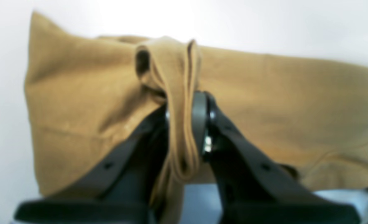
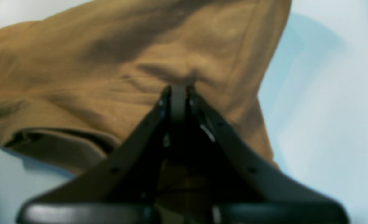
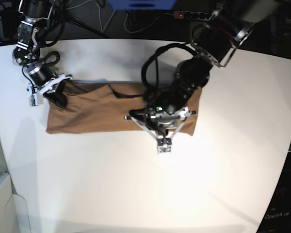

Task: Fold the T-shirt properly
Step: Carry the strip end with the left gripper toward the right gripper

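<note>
The shirt (image 3: 92, 109) lies long axis left-right on the table (image 3: 223, 184) (tan, creased); left gripper (image 1: 184, 124) pinches a bunched fold; right gripper (image 2: 178, 93) clamps cloth too.

plain tan T-shirt (image 3: 94, 109), no print, folded into a long horizontal band across the white table; soft and faintly creased; one end bunched into a narrow ridge of stacked layers, the other end puckered and lifted a bit
</note>
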Robot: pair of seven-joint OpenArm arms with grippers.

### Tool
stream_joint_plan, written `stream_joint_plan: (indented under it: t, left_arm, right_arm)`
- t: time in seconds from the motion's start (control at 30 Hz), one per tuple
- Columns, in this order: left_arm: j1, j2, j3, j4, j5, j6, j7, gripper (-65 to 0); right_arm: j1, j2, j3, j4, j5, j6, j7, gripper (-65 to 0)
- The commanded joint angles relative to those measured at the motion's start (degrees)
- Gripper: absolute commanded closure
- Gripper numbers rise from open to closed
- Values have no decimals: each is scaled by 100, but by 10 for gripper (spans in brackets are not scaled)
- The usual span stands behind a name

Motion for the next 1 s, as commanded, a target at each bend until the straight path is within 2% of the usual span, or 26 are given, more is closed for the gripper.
stream_joint_plan:
  t: [0.0, 0.23, 0.5, 0.97]
  left_arm:
    - [-161, 130, 78, -11, 151, -3, -37, -23]
    - [-205, 684, 113, -504, 881, -3, -89, -23]
    - [-355, 1045, 113, -556, 995, -3, -81, -23]
    - [-328, 1080, 140, -873, 951, -3, -98, -26]
  right_arm:
    - [-67, 5, -34, -39, -381, -51, -597, -7]
    - [-103, 5, -34, -39, -381, -51, -588, -7]
    - [-111, 5, -34, -39, -381, -51, -579, -7]
    - [-111, 13, -43, -39, -381, -51, -579, -7]
